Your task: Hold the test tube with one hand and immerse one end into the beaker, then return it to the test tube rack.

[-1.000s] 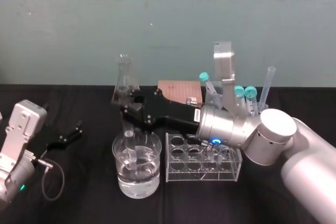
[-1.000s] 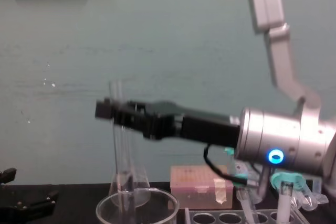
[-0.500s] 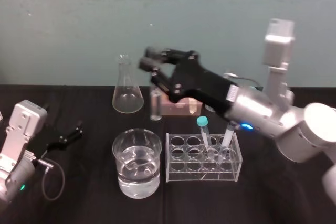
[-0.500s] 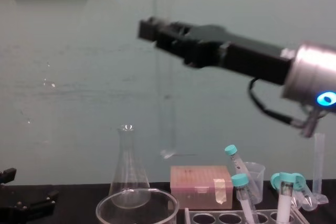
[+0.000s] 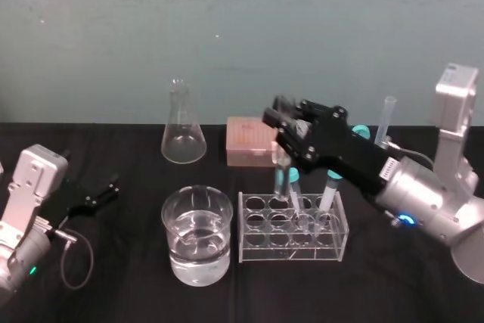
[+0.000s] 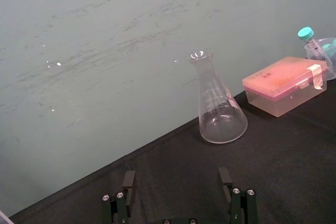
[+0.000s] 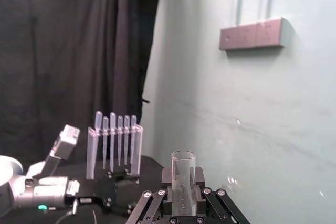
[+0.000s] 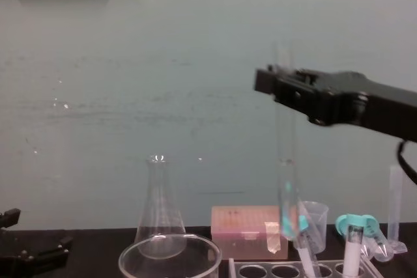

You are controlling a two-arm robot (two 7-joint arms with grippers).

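your right gripper (image 5: 283, 115) had its fingers clamped on the test tube (image 5: 281, 178), upright just over the test tube rack (image 5: 249, 253) and clear of the beaker (image 5: 197, 236), so i'd guess the dip was done. only slotting it into a hole was left. left gripper (image 5: 106, 191) was parked at the table's (image 5: 136, 293) left, fingers wide.

1 ea: flask (image 5: 182, 138), pink box (image 5: 249, 138). 2 ea: beaker, rack.

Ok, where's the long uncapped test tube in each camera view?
Head view: the test tube stands upright right of centre, over the test tube rack.
Chest view: the test tube hangs vertical, right of centre.
Right wrist view: its open mouth, bottom centre.
Shared landmark: the right gripper, shut around it.
The left gripper sits parked at head view's left.
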